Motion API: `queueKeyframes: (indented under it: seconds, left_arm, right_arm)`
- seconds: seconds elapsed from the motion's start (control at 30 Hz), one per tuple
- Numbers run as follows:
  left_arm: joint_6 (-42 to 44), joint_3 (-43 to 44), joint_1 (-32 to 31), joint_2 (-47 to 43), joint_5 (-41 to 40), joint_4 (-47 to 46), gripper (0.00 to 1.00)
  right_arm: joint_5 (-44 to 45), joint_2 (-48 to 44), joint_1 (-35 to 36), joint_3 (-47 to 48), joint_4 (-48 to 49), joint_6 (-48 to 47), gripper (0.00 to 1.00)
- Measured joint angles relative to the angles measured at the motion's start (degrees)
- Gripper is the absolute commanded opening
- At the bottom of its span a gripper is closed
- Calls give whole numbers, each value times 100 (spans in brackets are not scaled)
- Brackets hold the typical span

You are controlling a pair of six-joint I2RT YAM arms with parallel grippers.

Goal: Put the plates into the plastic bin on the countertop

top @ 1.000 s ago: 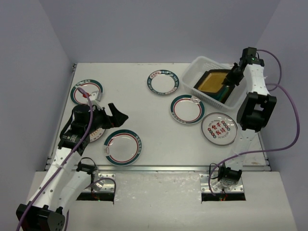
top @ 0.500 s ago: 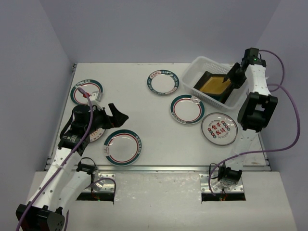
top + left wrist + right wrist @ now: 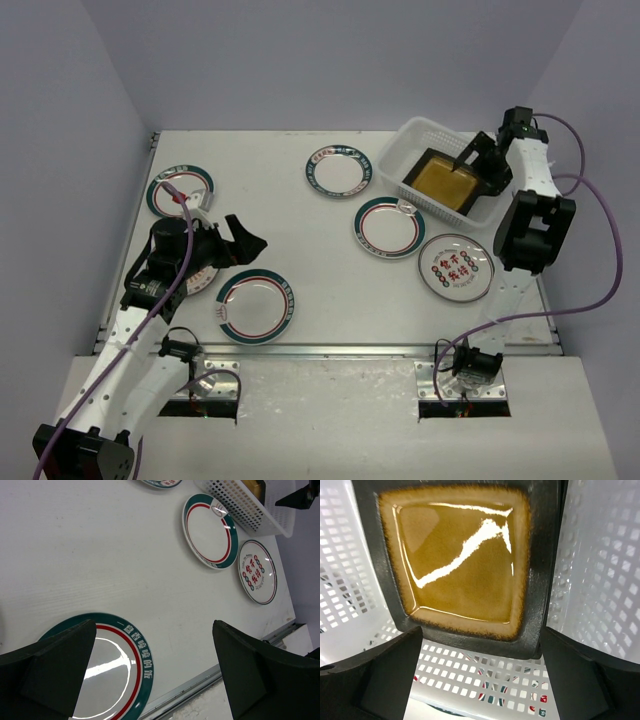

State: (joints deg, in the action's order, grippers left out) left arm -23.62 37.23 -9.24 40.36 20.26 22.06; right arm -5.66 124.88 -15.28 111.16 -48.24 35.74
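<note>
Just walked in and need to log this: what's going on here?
The right gripper hangs open over the translucent white plastic bin, where a square amber dark-rimmed plate lies. The left gripper hovers open by a round teal-and-red-rimmed white plate on the off-white countertop. Other round plates are not yet binned.

Lighting bright, even, diffuse from overhead: countertop [image 3: 310, 250] near white with only faint soft shadows, hard white glare streak across amber plate [image 3: 460, 560], smaller streak on round plate [image 3: 107, 680] at lower left of left wrist view, focus sharp throughout.
</note>
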Motion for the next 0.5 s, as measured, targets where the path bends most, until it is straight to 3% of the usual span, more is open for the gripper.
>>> queueKeyframes:
  seconds: [0.27,0.5]
  left_arm:
    - [-19,0,-54,0,-217,10,100]
    - [-171,59,-51,19,-1310,363,100]
  right_arm:
    - [-803,-343,57,-711,308,170,99]
    - [-954,-1856,756,-819,666,11,99]
